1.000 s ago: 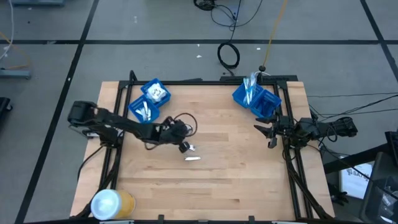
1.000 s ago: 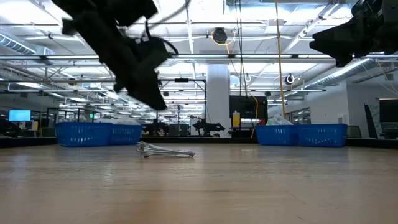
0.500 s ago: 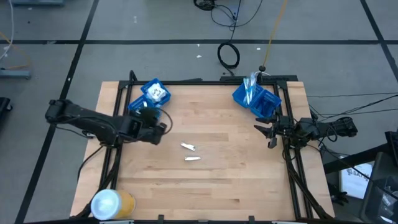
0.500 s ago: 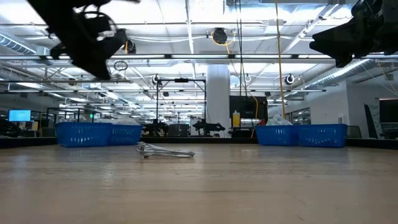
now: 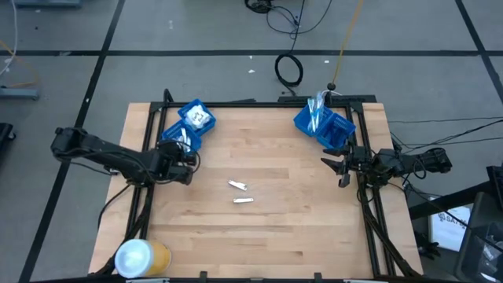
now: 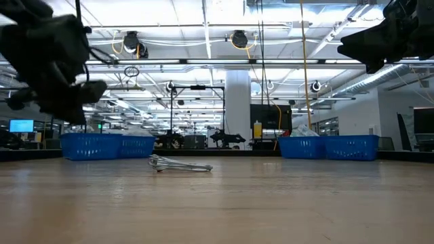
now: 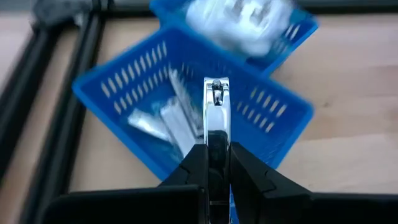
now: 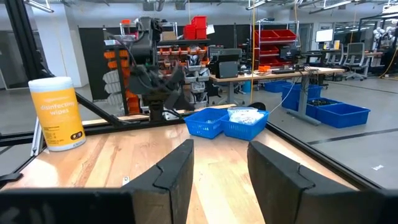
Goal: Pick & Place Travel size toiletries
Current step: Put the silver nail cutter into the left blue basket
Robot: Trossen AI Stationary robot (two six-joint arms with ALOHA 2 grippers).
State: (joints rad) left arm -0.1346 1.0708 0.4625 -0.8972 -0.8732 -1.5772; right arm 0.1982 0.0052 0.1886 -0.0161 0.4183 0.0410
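One shiny metal clipper (image 7: 216, 118) is pinched between the fingers of my left tool (image 5: 182, 155), which I am holding over the near blue bin (image 5: 181, 138) at the bench's (image 5: 275, 228) left rear, where silver tubes (image 7: 165, 121) are lying; my right tool (image 5: 339, 167) is waiting spread and empty at the right edge. Two small toiletries (image 5: 240, 192) are lying mid-bench, apart from both tools. I am judging the grip narrow, so letting go off-centre could bounce the clipper off the bin's wall onto the bench.

Silver nail clipper (image 7: 216, 115) pinched upright, above blue bin holding silver tubes (image 7: 163, 121). Two small white items (image 5: 239, 192) lie flat mid-table, just apart.
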